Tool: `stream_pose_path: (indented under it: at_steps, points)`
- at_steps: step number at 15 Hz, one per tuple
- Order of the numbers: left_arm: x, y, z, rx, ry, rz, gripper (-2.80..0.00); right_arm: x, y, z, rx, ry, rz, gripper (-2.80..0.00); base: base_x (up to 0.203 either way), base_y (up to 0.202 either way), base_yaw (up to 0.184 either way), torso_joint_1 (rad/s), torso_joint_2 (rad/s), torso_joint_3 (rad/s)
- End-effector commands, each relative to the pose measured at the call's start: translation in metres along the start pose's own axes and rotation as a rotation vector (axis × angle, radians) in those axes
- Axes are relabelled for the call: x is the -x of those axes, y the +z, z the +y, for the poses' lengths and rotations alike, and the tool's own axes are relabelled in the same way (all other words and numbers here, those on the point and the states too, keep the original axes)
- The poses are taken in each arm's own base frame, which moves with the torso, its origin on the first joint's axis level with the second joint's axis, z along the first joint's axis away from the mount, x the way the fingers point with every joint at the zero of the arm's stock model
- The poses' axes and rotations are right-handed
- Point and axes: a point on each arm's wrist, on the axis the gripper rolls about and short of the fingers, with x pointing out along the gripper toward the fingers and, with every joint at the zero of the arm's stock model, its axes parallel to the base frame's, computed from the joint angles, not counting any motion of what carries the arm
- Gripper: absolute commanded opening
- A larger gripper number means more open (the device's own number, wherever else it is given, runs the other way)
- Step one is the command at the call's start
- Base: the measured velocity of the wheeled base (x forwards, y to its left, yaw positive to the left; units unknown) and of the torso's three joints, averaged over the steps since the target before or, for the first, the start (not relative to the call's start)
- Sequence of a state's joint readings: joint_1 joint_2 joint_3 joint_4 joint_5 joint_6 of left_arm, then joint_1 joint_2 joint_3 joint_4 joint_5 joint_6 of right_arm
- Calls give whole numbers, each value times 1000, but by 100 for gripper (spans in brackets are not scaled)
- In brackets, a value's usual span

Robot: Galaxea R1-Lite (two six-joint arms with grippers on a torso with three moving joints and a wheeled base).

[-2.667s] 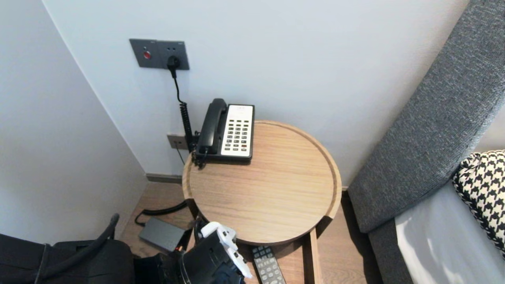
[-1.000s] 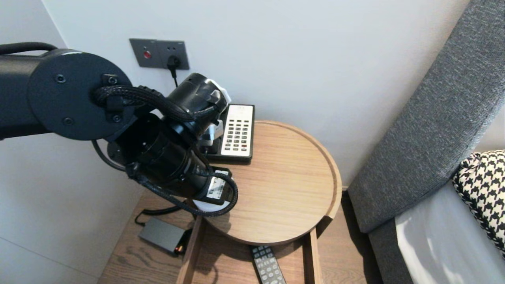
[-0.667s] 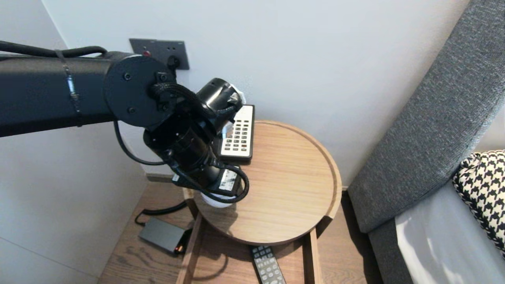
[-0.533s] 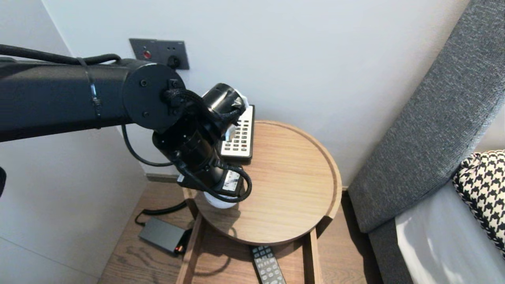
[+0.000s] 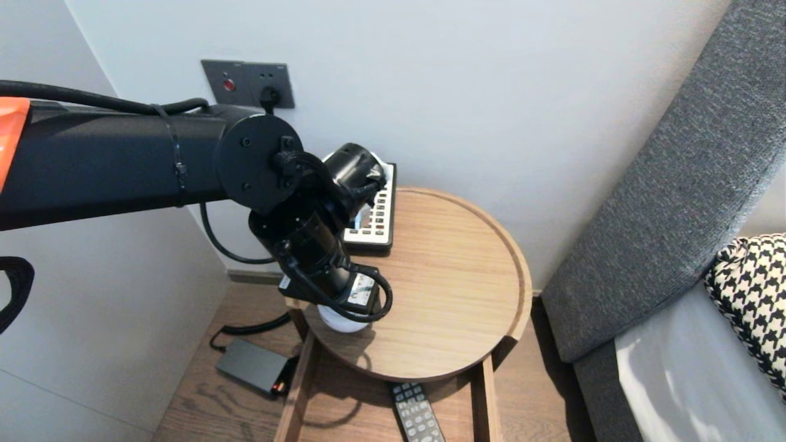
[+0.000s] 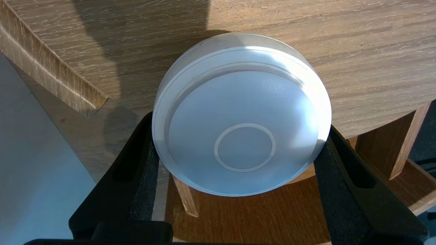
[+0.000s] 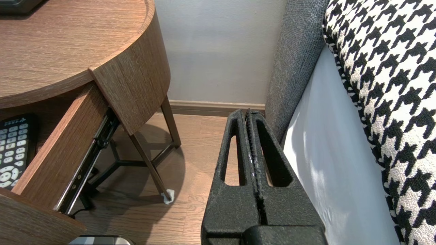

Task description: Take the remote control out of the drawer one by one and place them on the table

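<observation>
Left gripper [image 6: 239,136] pinches a white disc [image 6: 243,98], table rim [image 6: 51,73] just beneath. Loosened here, it may tip off the edge. Right gripper [image 7: 247,115] idles, pressed together.

The left arm [image 5: 123,166] is seen stretched in from the left, wrist tipped down over the near-left edge of the round table [image 5: 442,294]. A white disc [image 5: 341,320] is glimpsed beneath the wrist. The telephone [image 5: 376,215] is half hidden behind it, and a remote [image 5: 417,417] is spotted in the drawer [image 5: 488,393] below.

White disc [image 5: 341,321] mostly hidden — phone [image 5: 376,216] half, remote [image 5: 417,416] cropped.
</observation>
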State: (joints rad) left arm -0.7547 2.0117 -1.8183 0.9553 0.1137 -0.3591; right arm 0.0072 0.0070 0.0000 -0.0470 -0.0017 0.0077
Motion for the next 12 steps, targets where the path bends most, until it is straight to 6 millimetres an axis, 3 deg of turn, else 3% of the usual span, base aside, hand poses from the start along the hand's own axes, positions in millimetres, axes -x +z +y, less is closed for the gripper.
stream_pose_path:
  at_steps: [1,12]
  points:
    - [-1,-1,0,-2,5,10,-280,-2,-7,0,0,0,25,-280,0,0,0,0,0,0]
    - [-8,-4,-3,-18,3,27,-280,-2,-7,0,0,0,25,-280,0,0,0,0,0,0]
